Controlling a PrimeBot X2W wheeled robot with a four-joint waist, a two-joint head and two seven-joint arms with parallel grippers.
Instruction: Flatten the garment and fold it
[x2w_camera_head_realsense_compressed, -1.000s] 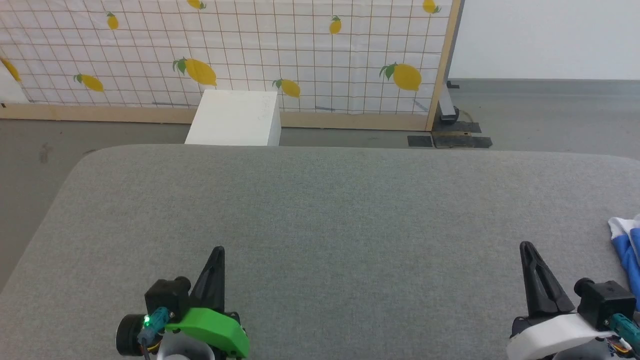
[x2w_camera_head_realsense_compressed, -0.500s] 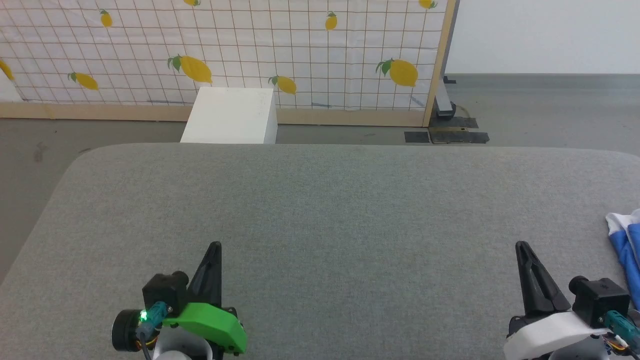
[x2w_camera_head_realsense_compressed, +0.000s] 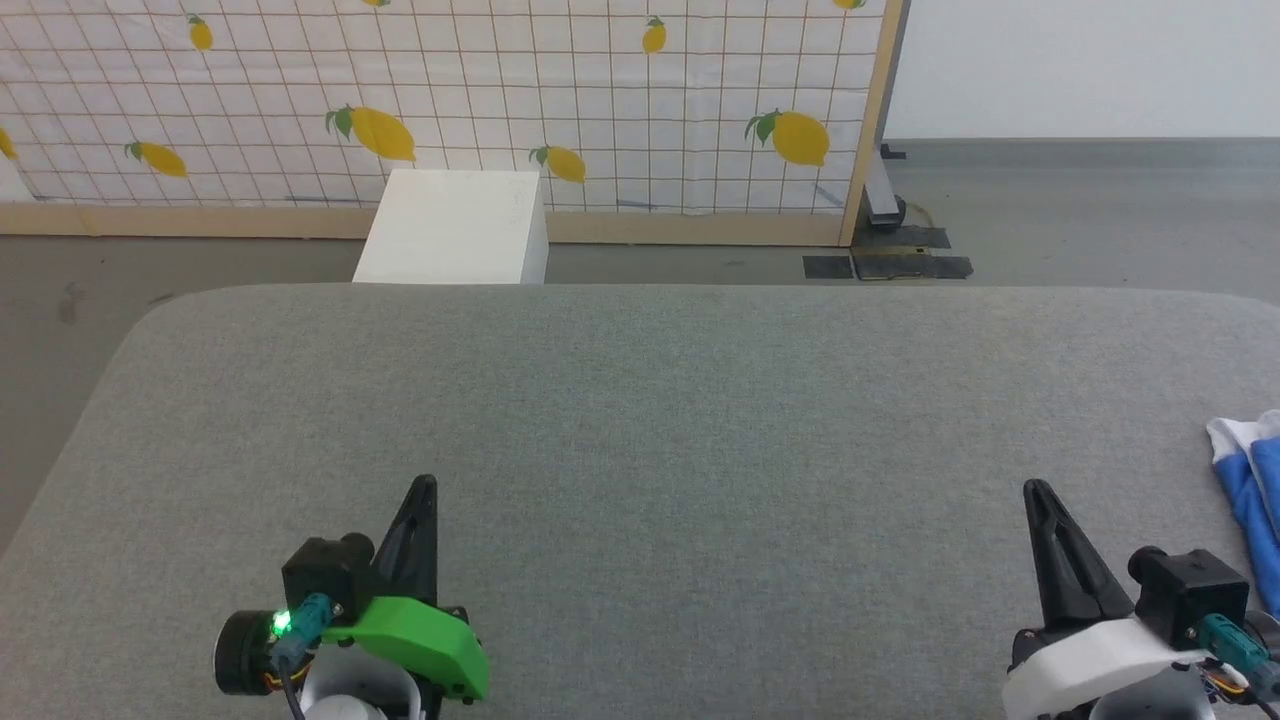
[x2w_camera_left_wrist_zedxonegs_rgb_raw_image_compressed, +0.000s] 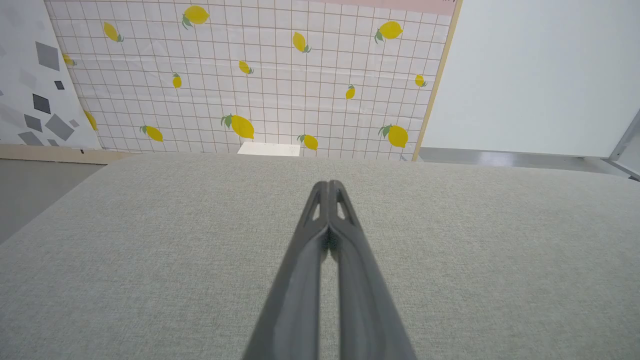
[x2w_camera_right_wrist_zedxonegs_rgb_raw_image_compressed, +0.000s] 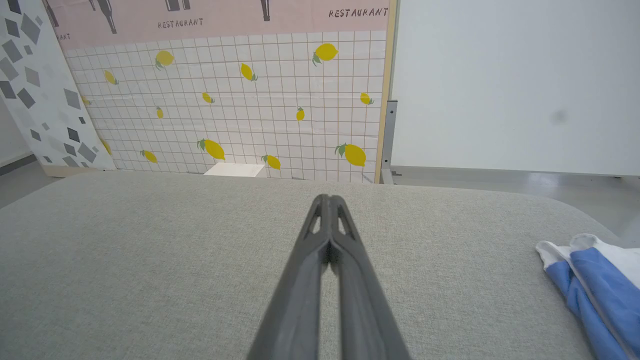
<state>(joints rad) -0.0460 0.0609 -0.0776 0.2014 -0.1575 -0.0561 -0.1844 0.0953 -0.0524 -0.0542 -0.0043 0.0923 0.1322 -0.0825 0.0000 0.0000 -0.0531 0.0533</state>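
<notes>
Since a second ago the whole head view has slid a little, box, panel and tools alike, so we read that as the camera moving. Tools and garment sit where they were on the tabletop.

Nearest us, the left tool (x2w_camera_head_realsense_compressed: 425, 483) is at lower left, its green housing (x2w_camera_head_realsense_compressed: 415, 640) cut by the bottom edge. Its two dark fingers are pressed together to one point with nothing between them. In the left wrist view the left tool (x2w_camera_left_wrist_zedxonegs_rgb_raw_image_compressed: 328, 185) has its tips touching. The right tool (x2w_camera_head_realsense_compressed: 1035, 488) is at lower right, its white housing (x2w_camera_head_realsense_compressed: 1090, 660) also cropped. Its fingers are likewise closed tight on nothing, as the right tool (x2w_camera_right_wrist_zedxonegs_rgb_raw_image_compressed: 328, 198) shows in its own wrist view. Both point away over the bare grey fabric of the tabletop (x2w_camera_head_realsense_compressed: 640, 420). The tips don't touch the fabric but hang above it; we can't tell how far.

The garment (x2w_camera_head_realsense_compressed: 1248, 470) lies bunched at the tabletop's right edge, to the right of the right tool and apart from it. We see a white corner and blue folds; the rest is cut off by the frame. In the right wrist view the garment (x2w_camera_right_wrist_zedxonegs_rgb_raw_image_compressed: 595, 280) is cropped too, and we can't make out which part of the shirt this is.

Past the far edge, a white box (x2w_camera_head_realsense_compressed: 450, 225) has its base hidden by the tabletop. Behind it stands a lemon-print panel (x2w_camera_head_realsense_compressed: 600, 100), with grey floor (x2w_camera_head_realsense_compressed: 1100, 220) and a pale wall (x2w_camera_head_realsense_compressed: 1080, 70) to the right.
</notes>
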